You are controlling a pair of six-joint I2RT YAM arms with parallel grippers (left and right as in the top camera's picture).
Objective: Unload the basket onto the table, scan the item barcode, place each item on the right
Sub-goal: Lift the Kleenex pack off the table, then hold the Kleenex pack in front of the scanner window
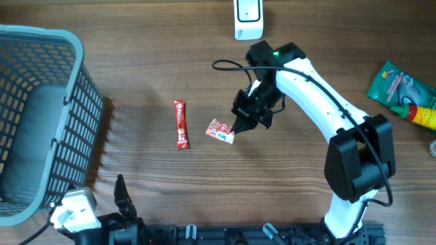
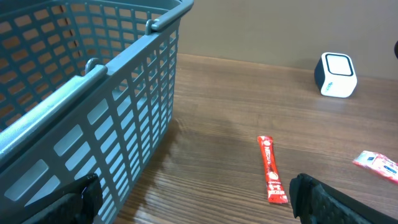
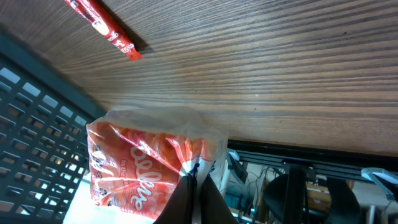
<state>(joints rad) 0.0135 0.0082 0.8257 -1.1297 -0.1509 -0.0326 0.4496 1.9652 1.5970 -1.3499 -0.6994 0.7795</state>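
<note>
An orange-red snack packet (image 1: pixel 220 131) with a white edge is held up above mid-table, and my right gripper (image 1: pixel 238 126) is shut on that edge. In the right wrist view the packet (image 3: pixel 146 165) fills the lower left, its seal pinched between the right gripper's (image 3: pixel 198 190) two dark fingers. The white barcode scanner (image 1: pixel 248 19) stands at the table's far edge, well beyond the packet; it also shows in the left wrist view as the scanner (image 2: pixel 336 74) at the upper right. My left gripper (image 2: pixel 196 198) is held high at the near left, open and holding nothing.
A red stick sachet (image 1: pixel 180 124) lies left of the packet. A tall grey-blue basket (image 1: pixel 41 116) fills the left side, close to the left gripper. A green pouch (image 1: pixel 398 85) and a yellow bottle (image 1: pixel 421 116) lie at the far right.
</note>
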